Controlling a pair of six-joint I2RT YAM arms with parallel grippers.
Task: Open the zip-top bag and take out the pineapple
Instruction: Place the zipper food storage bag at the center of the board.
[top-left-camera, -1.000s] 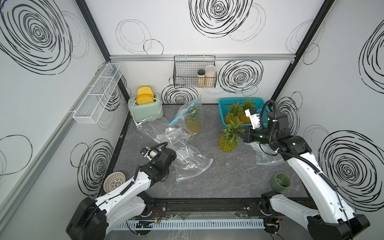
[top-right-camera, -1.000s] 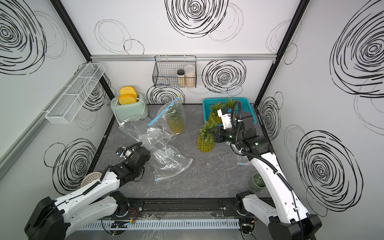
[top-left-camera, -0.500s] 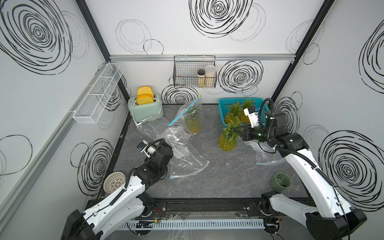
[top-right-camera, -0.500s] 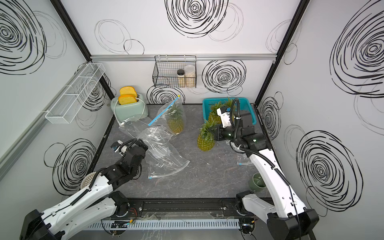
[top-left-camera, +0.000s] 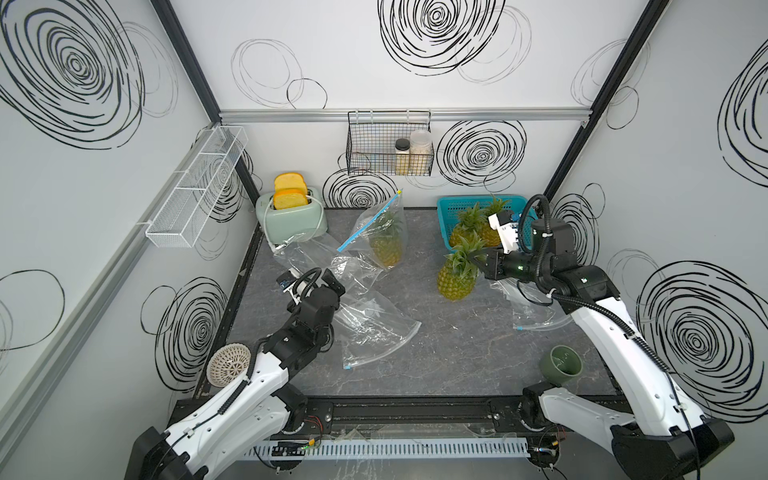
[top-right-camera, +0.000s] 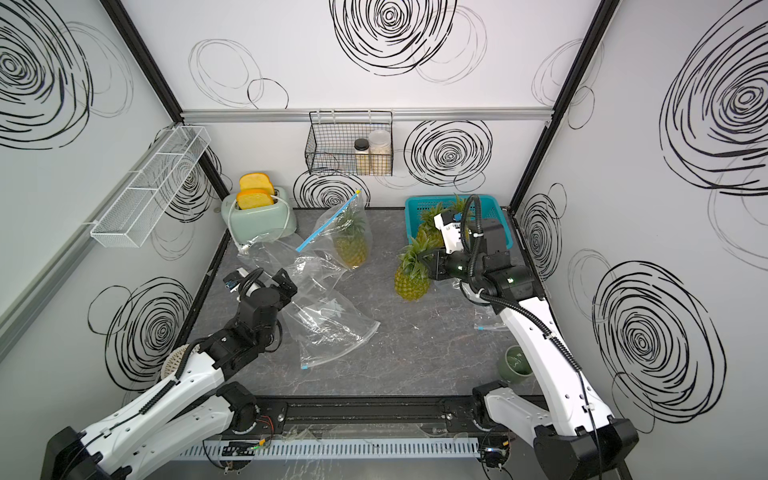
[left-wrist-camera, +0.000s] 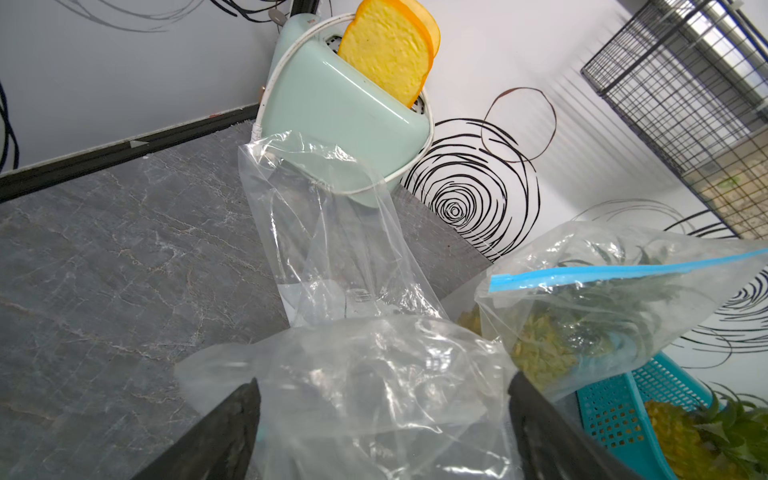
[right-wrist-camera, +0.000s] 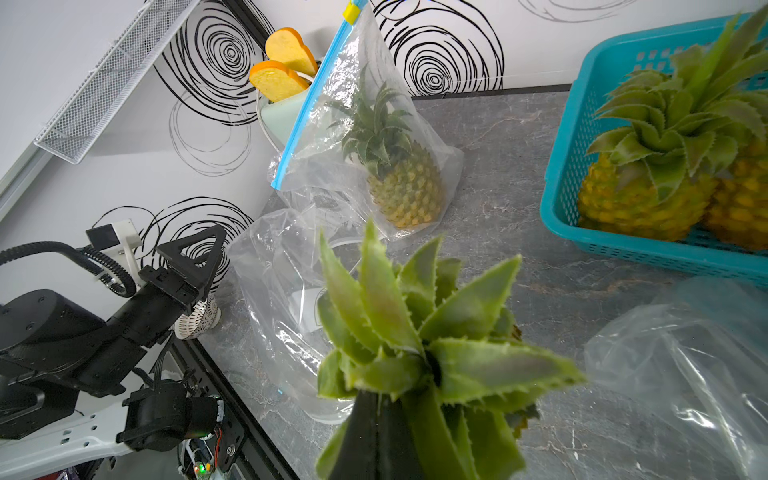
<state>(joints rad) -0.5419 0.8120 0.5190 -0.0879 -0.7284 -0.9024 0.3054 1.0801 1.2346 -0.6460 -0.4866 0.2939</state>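
A zip-top bag (top-left-camera: 384, 232) (top-right-camera: 347, 235) with a blue zip strip stands at the back and leans over, with a pineapple inside (right-wrist-camera: 401, 183) (left-wrist-camera: 548, 353). A bare pineapple (top-left-camera: 456, 279) (top-right-camera: 411, 282) hangs in the air to the right of centre. My right gripper (top-left-camera: 484, 264) (top-right-camera: 432, 262) (right-wrist-camera: 376, 415) is shut on its crown leaves. My left gripper (top-left-camera: 328, 282) (top-right-camera: 283, 282) (left-wrist-camera: 382, 386) is open over a crumpled empty clear bag (left-wrist-camera: 365, 386). It holds nothing.
Empty clear bags (top-left-camera: 534, 318) lie at centre left (top-left-camera: 374, 328), by the mint toaster (top-left-camera: 291, 220) and under the right arm. A teal basket (top-left-camera: 446, 210) at the back right holds two pineapples. A green cup (top-left-camera: 561, 365) sits front right. A white woven bowl (top-left-camera: 228, 365) sits front left.
My left arm has risen, and its gripper now sits above the empty bag. The right gripper and its pineapple have hardly moved.
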